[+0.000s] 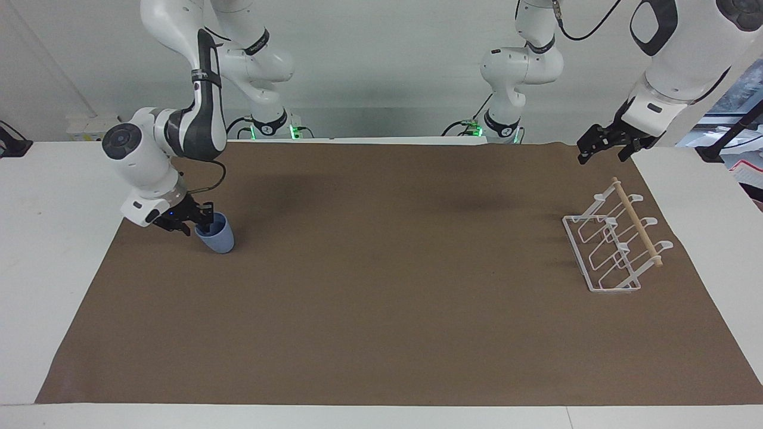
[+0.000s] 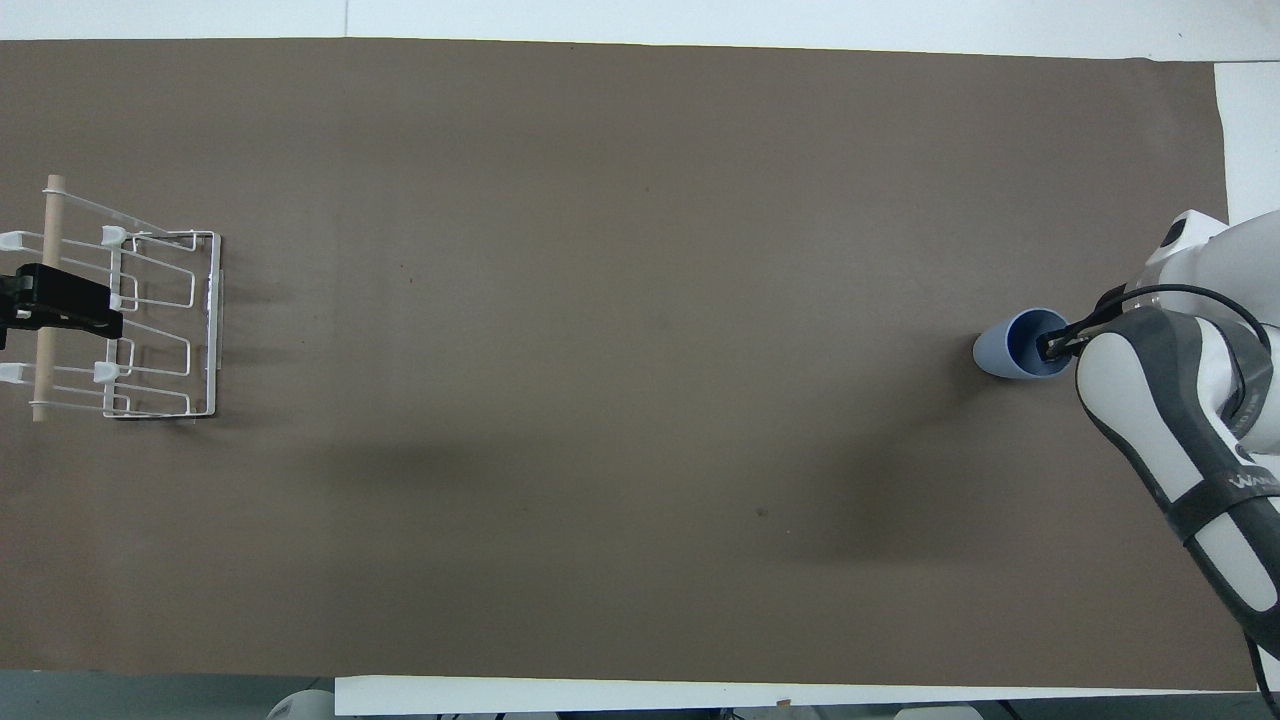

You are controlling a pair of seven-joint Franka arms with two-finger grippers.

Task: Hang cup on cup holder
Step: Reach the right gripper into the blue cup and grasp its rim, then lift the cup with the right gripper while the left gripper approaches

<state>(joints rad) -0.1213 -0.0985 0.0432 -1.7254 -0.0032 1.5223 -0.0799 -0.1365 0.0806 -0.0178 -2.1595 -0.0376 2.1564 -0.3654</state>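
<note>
The cup (image 1: 216, 233) stood upright on the worktop (image 1: 381, 298) toward the right arm's end, well apart from the cup holder (image 1: 617, 244). The right pincer (image 1: 199, 224) straddled its rim; it was half closed; whether it was still closing could not be told. Judgement: clamp squarely on the wall before lifting. The left pincer (image 1: 608, 143) waited above the holder.

Bare mat (image 1: 381, 268) between cup (image 1: 216, 236) and cup holder (image 1: 614, 244)

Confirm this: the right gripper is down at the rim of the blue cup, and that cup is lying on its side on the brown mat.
Not quite. The right gripper is at the rim, but the cup stands upright on the brown mat, mouth up, as the facing view shows.
</note>
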